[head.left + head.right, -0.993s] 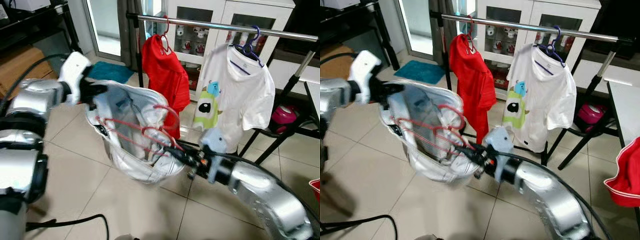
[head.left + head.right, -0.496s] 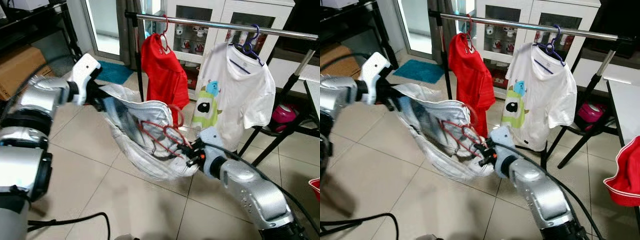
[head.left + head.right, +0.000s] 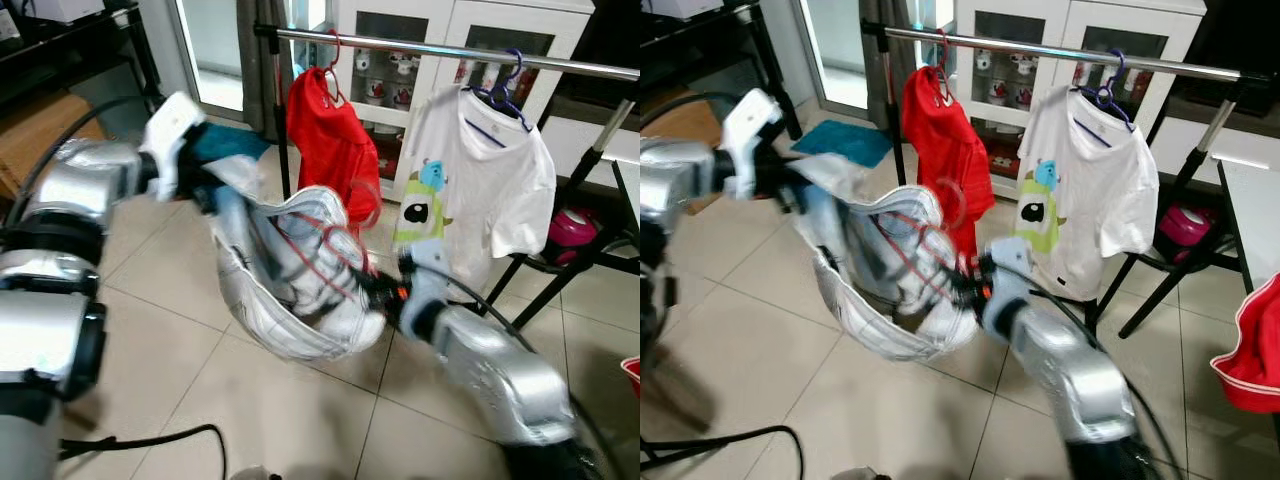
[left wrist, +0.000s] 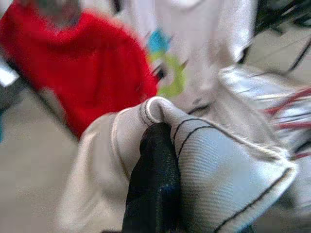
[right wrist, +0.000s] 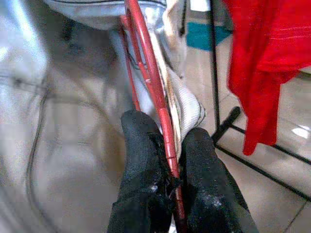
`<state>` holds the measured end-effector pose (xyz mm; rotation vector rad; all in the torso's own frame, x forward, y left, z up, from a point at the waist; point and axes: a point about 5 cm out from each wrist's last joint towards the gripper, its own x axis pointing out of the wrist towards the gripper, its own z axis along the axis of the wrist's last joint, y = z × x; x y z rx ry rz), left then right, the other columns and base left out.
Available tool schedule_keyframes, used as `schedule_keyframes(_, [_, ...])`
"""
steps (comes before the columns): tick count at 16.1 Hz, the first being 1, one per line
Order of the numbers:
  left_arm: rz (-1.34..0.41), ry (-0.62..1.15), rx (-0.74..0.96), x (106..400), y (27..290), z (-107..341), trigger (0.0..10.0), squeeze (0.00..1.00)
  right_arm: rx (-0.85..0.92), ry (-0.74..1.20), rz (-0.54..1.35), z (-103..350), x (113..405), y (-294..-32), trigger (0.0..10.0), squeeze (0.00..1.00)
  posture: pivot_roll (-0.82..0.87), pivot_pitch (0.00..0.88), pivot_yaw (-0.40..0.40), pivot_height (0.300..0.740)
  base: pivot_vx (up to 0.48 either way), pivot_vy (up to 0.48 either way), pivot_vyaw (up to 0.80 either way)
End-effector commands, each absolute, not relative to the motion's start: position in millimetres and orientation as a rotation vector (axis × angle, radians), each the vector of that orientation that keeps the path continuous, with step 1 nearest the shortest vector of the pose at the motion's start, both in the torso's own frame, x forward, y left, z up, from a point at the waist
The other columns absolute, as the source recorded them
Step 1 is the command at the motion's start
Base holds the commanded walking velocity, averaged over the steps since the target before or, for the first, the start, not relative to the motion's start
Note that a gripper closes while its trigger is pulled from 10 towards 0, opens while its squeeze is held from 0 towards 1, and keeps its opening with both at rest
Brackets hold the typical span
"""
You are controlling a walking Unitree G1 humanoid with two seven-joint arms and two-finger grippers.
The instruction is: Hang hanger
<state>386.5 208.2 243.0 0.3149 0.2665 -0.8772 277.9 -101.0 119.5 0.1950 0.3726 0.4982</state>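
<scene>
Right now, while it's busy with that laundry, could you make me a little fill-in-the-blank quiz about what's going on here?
1. The right gripper has its fingers closed on a hanger coloured ____.
2. The left gripper pinches the edge of a ____ garment.
3. On the metal rail, the shirt with the cartoon monster hangs from a ____ hanger.
4. Beside it on the rail hangs a plain ____ shirt.

Missing words: red; white; blue; red

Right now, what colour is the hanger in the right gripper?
Red. The hanger is pinched in the right gripper; clearest in the right wrist view.
</scene>
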Motion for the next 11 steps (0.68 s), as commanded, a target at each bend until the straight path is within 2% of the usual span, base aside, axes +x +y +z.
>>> schedule_keyframes(1, [-0.909, 0.195, 0.304, 383.6, 204.9, 256.8, 0.0, 0.00, 0.234, 0.342, 0.425, 126.4, 285.7, -108.6, 0.0, 0.00, -0.11, 0.000, 0.100, 0.740, 0.000, 0.000, 0.00])
schedule_keyframes(3, [-0.949, 0.155, 0.291, 365.0, 202.0, 253.1, 0.0, 0.00, 0.397, 0.259, 0.281, 139.9, 298.1, -126.2, 0.0, 0.00, -0.10, 0.000, 0.085, 0.740, 0.000, 0.000, 0.00])
schedule_keyframes(6, [-1.022, 0.039, 0.312, 345.3, 187.4, 254.4, 0.0, 0.00, 0.481, 0.205, 0.302, 151.9, 305.2, -126.1, 0.0, 0.00, -0.09, 0.000, 0.066, 0.740, 0.000, 0.000, 0.00])
schedule_keyframes(7, [-1.018, 0.054, 0.330, 341.0, 184.9, 249.2, 0.0, 0.00, 0.511, 0.179, 0.319, 158.2, 308.1, -123.3, 0.0, 0.00, -0.09, 0.000, 0.061, 0.740, 0.000, 0.000, 0.00])
schedule_keyframes(9, [-0.950, 0.209, 0.482, 335.2, 198.5, 215.0, 0.0, 0.00, 0.557, 0.100, 0.342, 174.7, 312.9, -122.5, 0.0, 0.00, -0.09, 0.000, 0.059, 0.740, 0.000, 0.000, 0.00])
schedule_keyframes(10, [-0.923, 0.272, 0.501, 332.9, 204.4, 202.1, 0.0, 0.00, 0.565, 0.068, 0.353, 181.0, 314.1, -123.4, 0.0, 0.00, -0.09, 0.000, 0.059, 0.740, 0.000, 0.000, 0.00])
schedule_keyframes(11, [-0.813, 0.399, 0.564, 331.1, 222.6, 172.4, 0.0, 0.00, 0.561, 0.010, 0.396, 193.8, 313.2, -125.0, 0.0, 0.00, -0.09, 0.000, 0.059, 0.740, 0.000, 0.000, 0.00])
